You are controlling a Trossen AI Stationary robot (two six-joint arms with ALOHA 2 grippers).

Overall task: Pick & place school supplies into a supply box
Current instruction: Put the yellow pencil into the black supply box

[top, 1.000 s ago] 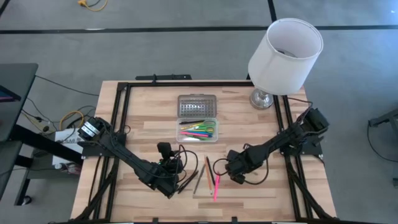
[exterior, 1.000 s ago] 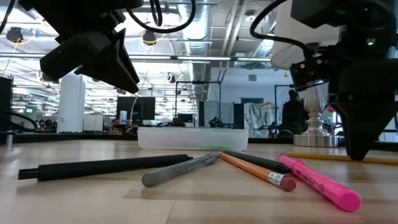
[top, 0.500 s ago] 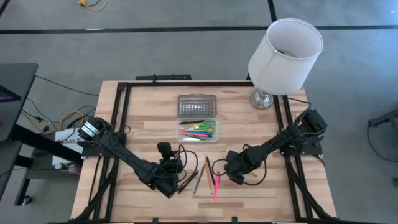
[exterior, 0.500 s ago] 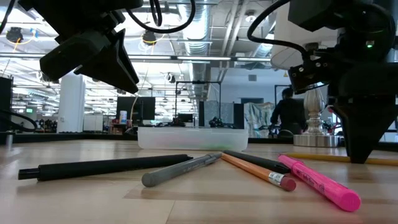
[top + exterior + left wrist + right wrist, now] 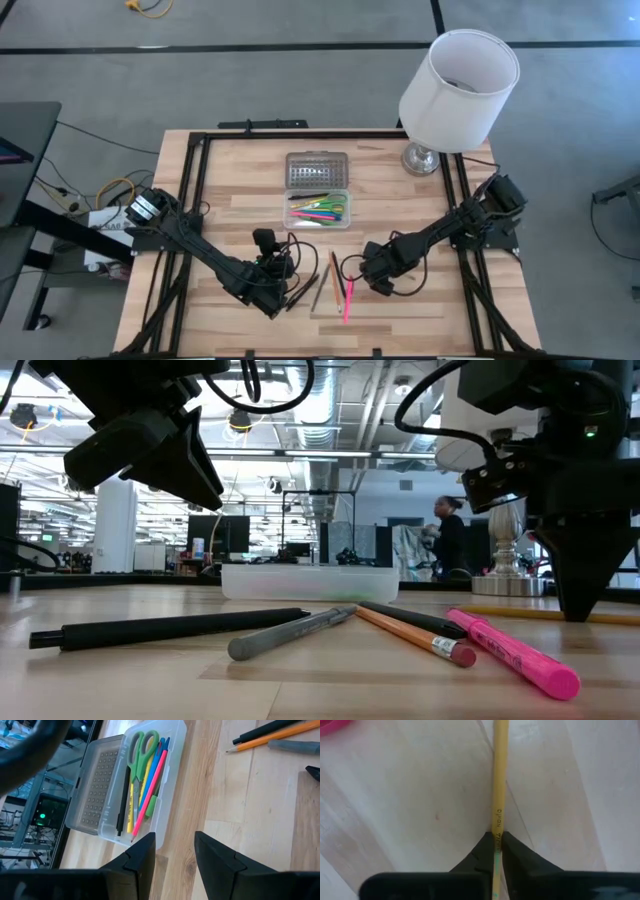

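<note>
The supply box (image 5: pixel 317 208) sits open at the table's middle, its ribbed lid (image 5: pixel 317 168) folded back; green scissors (image 5: pixel 141 746) and several pens lie inside. On the wood near the front lie a black pen (image 5: pixel 170 628), a grey pen (image 5: pixel 290 633), an orange pencil (image 5: pixel 415 637) and a pink highlighter (image 5: pixel 515 650). My right gripper (image 5: pixel 496 840) stands over a yellow pencil (image 5: pixel 499 775), shut on it. My left gripper (image 5: pixel 172 855) hovers open above the table's front left, holding nothing. My right gripper pinches the yellow pencil's shaft (image 5: pixel 497 827) between its two fingertips, at the printed lettering. The fingers come from above, pointing down, one on each side of the shaft. The pencil lies flat on the table (image 5: pixel 510 612).
A white lamp (image 5: pixel 458 90) stands at the table's far right corner, its base (image 5: pixel 505 582) behind my right gripper. A black frame rims the table. Bare wood (image 5: pixel 420 230) lies between the box and the lamp.
</note>
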